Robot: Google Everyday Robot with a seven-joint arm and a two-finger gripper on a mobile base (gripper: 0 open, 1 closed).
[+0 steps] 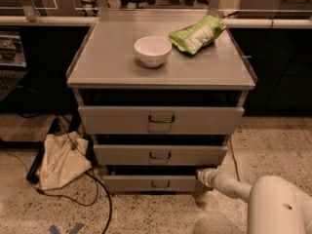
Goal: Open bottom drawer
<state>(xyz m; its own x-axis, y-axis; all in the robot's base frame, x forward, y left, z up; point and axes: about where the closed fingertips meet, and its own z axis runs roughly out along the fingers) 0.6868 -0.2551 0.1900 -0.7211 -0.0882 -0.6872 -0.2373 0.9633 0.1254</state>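
Observation:
The grey cabinet has three drawers. The bottom drawer is the narrowest and lowest, with a small dark loop handle at its centre. It stands slightly pulled out, with a dark gap above its front. My gripper is at the right end of the bottom drawer's front, near its top right corner, at the end of my white arm that comes in from the lower right. It touches or nearly touches the drawer's edge.
The top drawer and middle drawer also stand a little open. A white bowl and a green bag lie on the cabinet top. A cloth bag and black cables lie on the floor at the left.

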